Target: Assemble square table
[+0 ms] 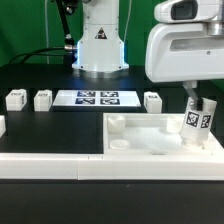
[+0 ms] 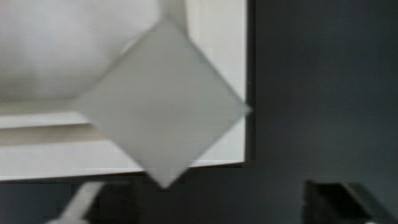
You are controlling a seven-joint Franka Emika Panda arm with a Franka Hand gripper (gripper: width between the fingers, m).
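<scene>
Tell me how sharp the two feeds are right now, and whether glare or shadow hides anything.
Exterior view: reasonably sharp, evenly lit; the white square table and the leg post at the gripper stand out clearly against the black table, no obvious glare. Wrist view: soft throughout; the leg post is a grey out-of-focus diamond, the fingers dark silhouettes.

The square slab (image 1: 150, 135) is coloured white. The small leg posts (image 1: 42, 99) are seen as white too, and each is marked with a black-and-white tag. The table (image 1: 30, 75) is coloured black. The marker board (image 1: 97, 98) is white and is printed with black-and-white square patterns. The robot base (image 1: 100, 50) is white, and a dark triangle is drawn on it. A green patch (image 1: 140, 15) is seen behind.
</scene>
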